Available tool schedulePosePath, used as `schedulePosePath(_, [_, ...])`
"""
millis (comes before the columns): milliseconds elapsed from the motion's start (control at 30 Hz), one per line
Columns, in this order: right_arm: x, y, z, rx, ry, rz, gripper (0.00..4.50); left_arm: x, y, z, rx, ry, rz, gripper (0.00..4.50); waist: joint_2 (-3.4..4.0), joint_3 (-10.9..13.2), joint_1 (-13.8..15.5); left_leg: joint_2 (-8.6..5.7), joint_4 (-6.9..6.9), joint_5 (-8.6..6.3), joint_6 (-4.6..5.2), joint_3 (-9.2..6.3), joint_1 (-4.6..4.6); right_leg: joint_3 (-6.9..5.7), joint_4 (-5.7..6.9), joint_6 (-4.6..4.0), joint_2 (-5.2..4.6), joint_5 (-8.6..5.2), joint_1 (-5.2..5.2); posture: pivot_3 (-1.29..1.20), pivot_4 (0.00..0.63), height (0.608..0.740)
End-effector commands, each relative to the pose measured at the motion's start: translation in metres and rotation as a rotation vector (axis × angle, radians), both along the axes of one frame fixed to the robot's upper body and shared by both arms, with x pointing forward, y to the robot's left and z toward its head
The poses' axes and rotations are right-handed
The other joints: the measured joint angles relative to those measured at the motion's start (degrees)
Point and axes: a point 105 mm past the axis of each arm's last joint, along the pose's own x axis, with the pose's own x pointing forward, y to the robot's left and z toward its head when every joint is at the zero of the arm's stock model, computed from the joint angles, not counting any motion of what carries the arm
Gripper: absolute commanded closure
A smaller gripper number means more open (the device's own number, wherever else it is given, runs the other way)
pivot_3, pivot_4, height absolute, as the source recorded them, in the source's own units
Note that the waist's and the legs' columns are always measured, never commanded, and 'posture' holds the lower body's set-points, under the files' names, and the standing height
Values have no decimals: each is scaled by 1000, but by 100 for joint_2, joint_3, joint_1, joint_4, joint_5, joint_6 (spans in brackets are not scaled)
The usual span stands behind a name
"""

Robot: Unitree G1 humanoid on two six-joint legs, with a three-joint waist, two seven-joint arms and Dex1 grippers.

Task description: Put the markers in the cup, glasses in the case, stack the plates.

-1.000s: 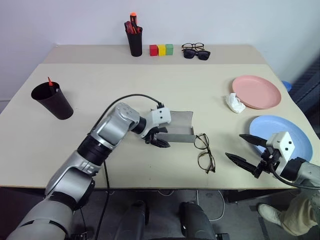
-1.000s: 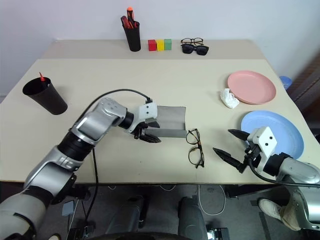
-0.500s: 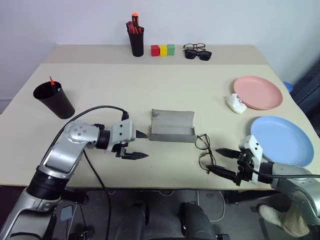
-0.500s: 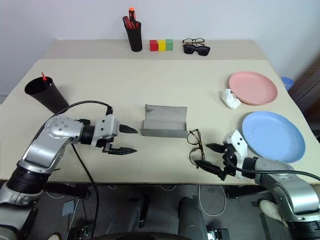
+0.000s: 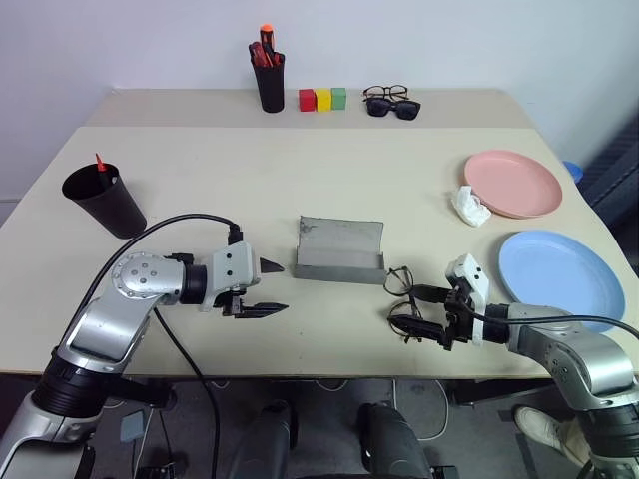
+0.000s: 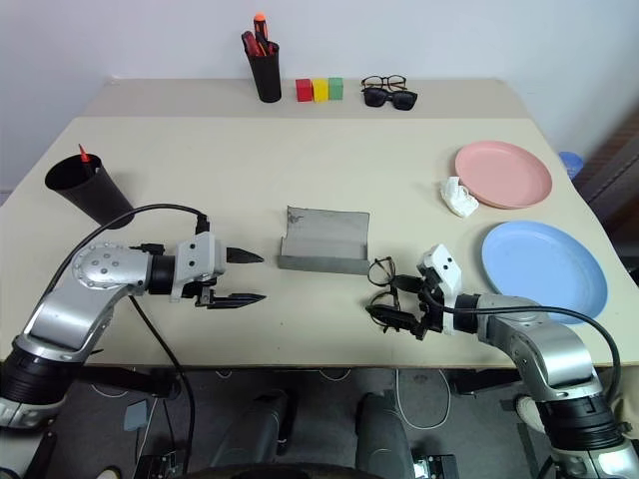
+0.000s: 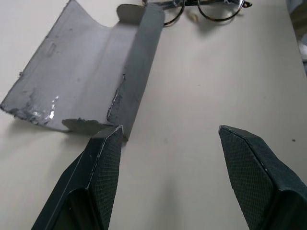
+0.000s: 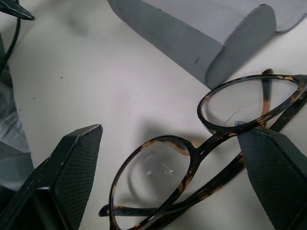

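Observation:
The tortoiseshell glasses (image 5: 401, 299) lie on the table just right of the open grey case (image 5: 341, 249). My right gripper (image 5: 404, 305) is open, one finger on each side of the glasses (image 8: 206, 143), not closed on them. Left of the case (image 7: 81, 81), my left gripper (image 5: 280, 287) is open with nothing between its fingers, pointing at the case's near end. The black cup (image 5: 105, 200) stands at the far left with a red marker (image 5: 100, 162) sticking out. The pink plate (image 5: 512, 183) and the blue plate (image 5: 557, 279) lie apart at the right.
A black pen holder (image 5: 270, 75) with markers stands at the back, beside coloured blocks (image 5: 321, 99) and two other pairs of glasses (image 5: 391, 100). A crumpled white tissue (image 5: 469, 207) lies by the pink plate. My left arm's cable loops over the table.
My left gripper has drawn back from the case to the left. My right gripper has moved left from beside the blue plate until its fingers straddle the glasses.

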Motion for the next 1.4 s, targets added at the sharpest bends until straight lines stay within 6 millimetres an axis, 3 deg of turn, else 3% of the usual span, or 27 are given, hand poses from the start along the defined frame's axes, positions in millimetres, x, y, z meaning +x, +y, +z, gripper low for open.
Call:
schedulePosePath(33, [3,-1,3,-7,-15,4,521,-1,3,15,-17,-58,21,1229,0,0,-2,0,0,0,0,0,0,0,0,2,0,-1,0,0,150,740])
schedulePosePath(67, [4,-2,3,-9,-14,0,779,-1,3,15,-20,-57,28,1229,0,0,0,0,1,0,0,1,0,0,1,2,0,-1,0,0,150,740])
schedulePosePath(300, [6,-10,3,-27,-19,-20,4407,0,7,17,-33,-68,66,1229,0,0,-2,0,0,0,0,1,0,0,1,2,0,-1,0,0,150,740])
schedulePosePath(567, [8,-33,11,-73,-45,-79,4461,3,7,17,-61,-79,95,1229,-4,-3,20,-1,2,-1,-1,0,2,-1,-11,4,-2,-2,10,0,150,740])
schedulePosePath(733, [22,-41,49,-65,-200,-91,4461,4,16,18,-78,-95,141,1229,-2,-1,-2,0,-1,-1,-1,2,0,-1,-22,1,-2,1,9,0,150,740])
schedulePosePath(800, [28,-32,66,-32,-254,-72,4461,3,25,16,-72,-95,165,1229,0,0,-43,2,-3,-1,-1,6,0,-1,-22,-2,0,2,6,0,150,740])
schedulePosePath(967, [47,12,97,91,-402,19,4461,-2,48,4,-31,-79,241,1229,2,1,-145,10,-15,-1,0,6,0,-2,-21,-7,5,6,-4,0,150,740])
schedulePosePath(1267, [63,79,66,143,-494,155,4461,-3,59,3,-28,-103,321,1229,1,1,-133,-2,-13,0,0,2,-13,-4,-38,-25,3,23,-4,0,150,740])
schedulePosePath(1400, [73,94,64,157,-534,152,4461,-6,60,4,-34,-105,339,1229,3,2,-171,-3,-16,0,0,3,-12,-4,-23,-28,17,30,-18,0,150,740])
